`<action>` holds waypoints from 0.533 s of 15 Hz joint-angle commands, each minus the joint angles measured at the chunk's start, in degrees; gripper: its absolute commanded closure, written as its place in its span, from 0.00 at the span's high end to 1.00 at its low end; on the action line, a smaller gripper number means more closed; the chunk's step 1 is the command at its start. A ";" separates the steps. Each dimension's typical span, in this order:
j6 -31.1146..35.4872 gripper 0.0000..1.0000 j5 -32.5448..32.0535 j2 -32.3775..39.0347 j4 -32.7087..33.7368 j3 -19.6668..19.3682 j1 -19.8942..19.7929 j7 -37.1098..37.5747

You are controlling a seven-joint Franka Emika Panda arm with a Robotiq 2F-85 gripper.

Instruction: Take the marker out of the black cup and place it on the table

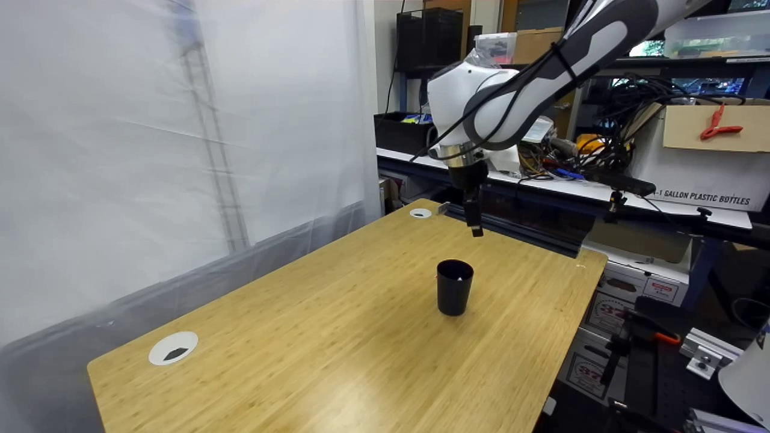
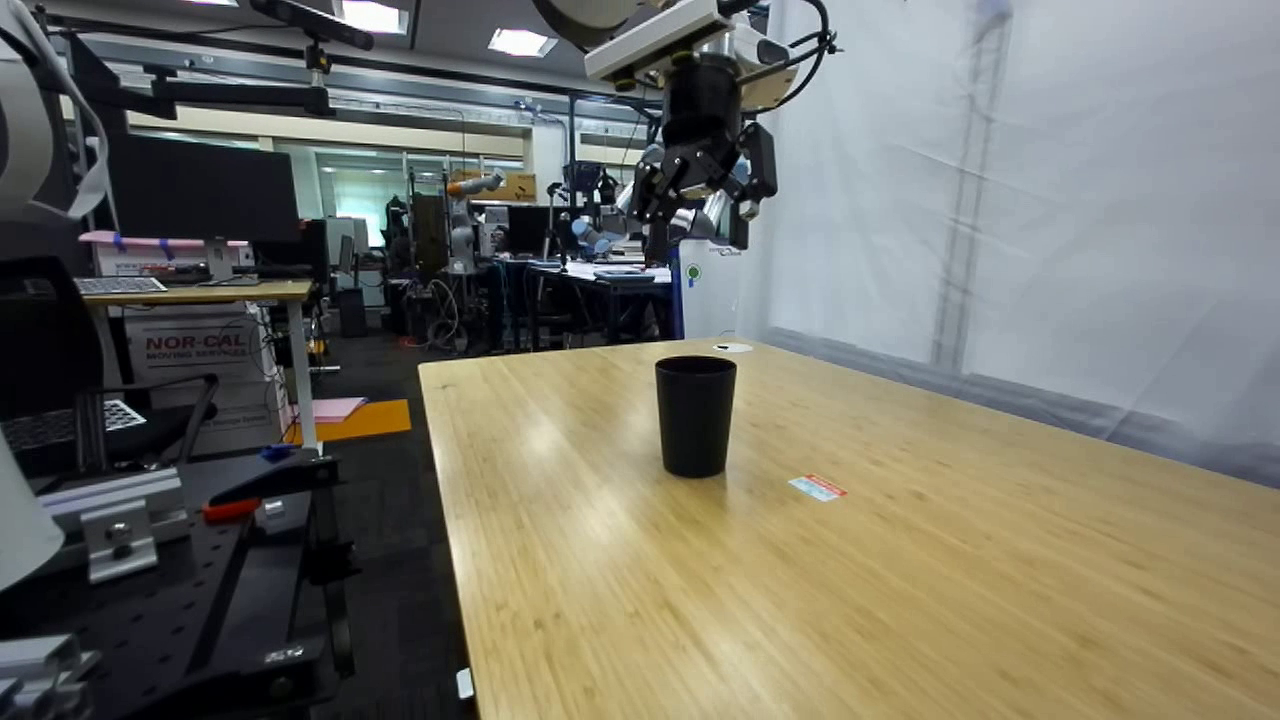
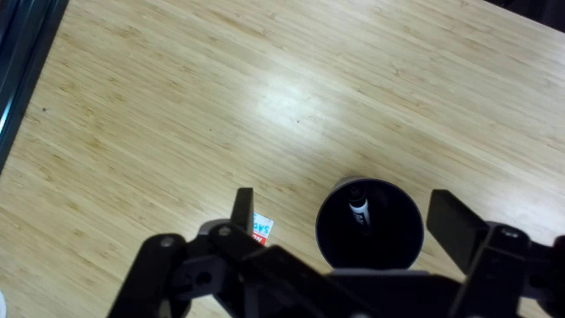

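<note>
My fingers (image 3: 454, 229) are wide apart above the black cup (image 2: 695, 418), holding nothing.
Well below them the cup stands upright on the table (image 3: 167, 145), and between them in the wrist view I see the marker (image 3: 359, 211) inside it, seemingly leaning, dark cap up. To do this well, I should centre over the cap rather than the cup, narrow my spread enough to clear the rim, descend straight, pinch surely, then lift straight up before going sideways.
</note>
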 commanded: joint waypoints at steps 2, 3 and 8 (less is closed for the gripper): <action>-4.33 1.00 -4.89 3.61 3.05 0.79 1.38 0.32; -4.64 1.00 -5.63 4.17 3.11 0.89 1.63 0.10; -5.15 1.00 -8.61 6.40 2.79 1.38 2.81 0.07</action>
